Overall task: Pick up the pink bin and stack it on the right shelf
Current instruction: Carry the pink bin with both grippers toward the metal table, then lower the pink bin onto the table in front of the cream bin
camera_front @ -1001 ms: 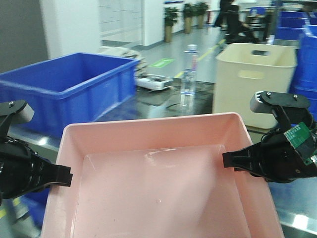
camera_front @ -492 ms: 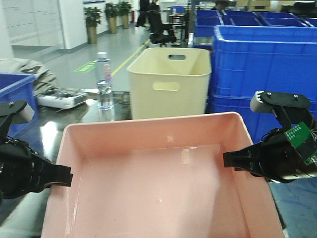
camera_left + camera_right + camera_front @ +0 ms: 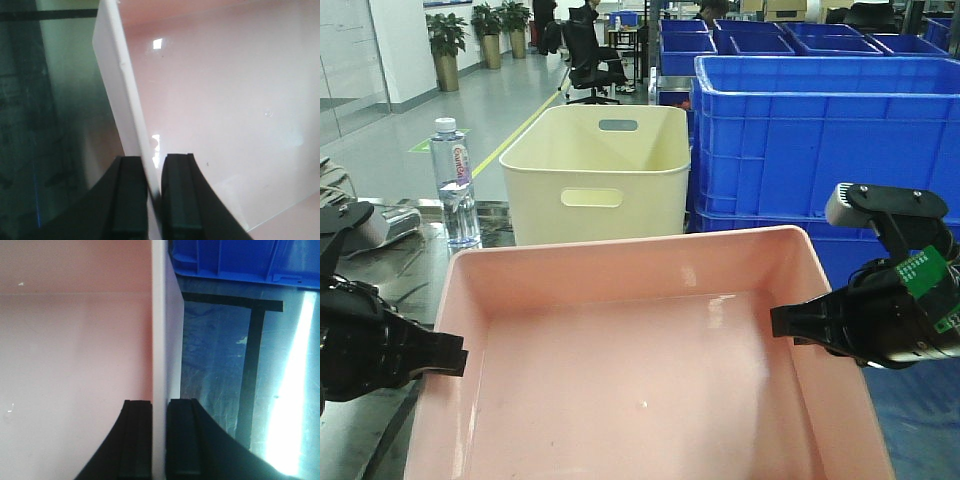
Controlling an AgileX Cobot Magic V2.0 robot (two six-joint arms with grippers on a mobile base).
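The pink bin fills the lower middle of the front view, held up by its two side walls. My left gripper is shut on the bin's left rim. In the left wrist view the left gripper pinches the pale wall of the pink bin between its two black fingers. My right gripper is shut on the right rim. The right wrist view shows the right gripper clamping the wall of the pink bin. Below it lies the right shelf, dark and glossy with black strip lines.
A cream bin with handle slots stands just behind the pink bin. Stacked blue crates rise behind it at the right. A water bottle stands at the left on a dark surface. Farther back are an office chair and potted plants.
The whole view has swung right: the blue crate at the left has left the frame, the cream bin and bottle slid left, and stacked blue crates came in. Both grips on the bin are unchanged.
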